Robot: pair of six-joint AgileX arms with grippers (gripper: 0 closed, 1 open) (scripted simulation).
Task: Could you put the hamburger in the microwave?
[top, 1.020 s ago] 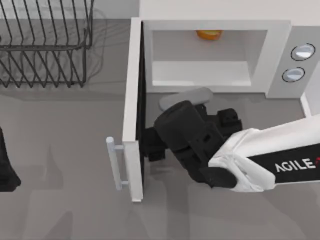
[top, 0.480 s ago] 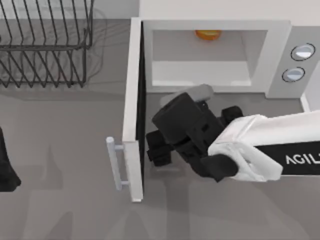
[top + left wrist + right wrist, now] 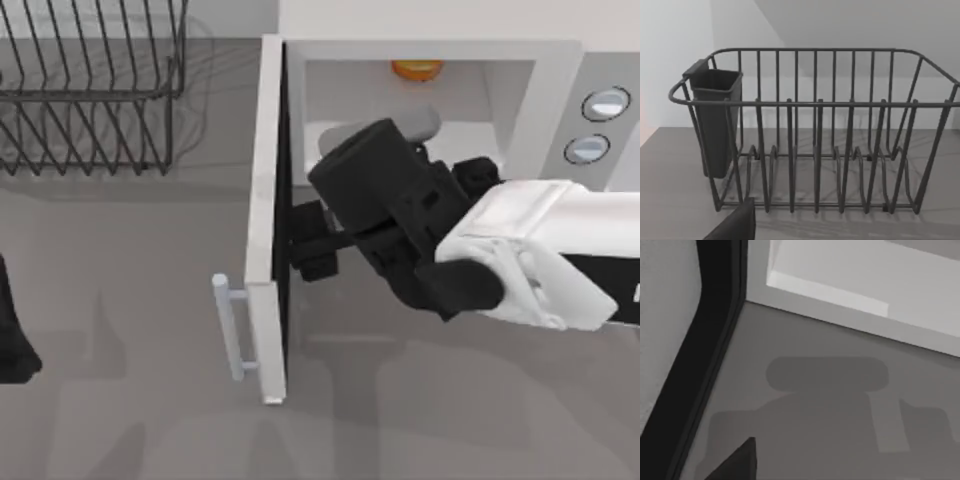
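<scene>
One microwave point(image 3: 560, 50) stands with its door point(image 3: 268, 230) swung open, my right gripper point(image 3: 310, 240) angled just beside the door's inner face, grip width impossible to tell, one hamburger point(image 3: 417, 69) deep inside, one wire dish rack point(image 3: 815, 130) far left.

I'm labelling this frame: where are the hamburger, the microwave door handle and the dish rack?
hamburger point(image 3: 417, 69), top view, visible bun edge.
microwave door handle point(image 3: 228, 328), top view, middle of bar.
dish rack point(image 3: 815, 105), left wrist view, front rim wire.
</scene>
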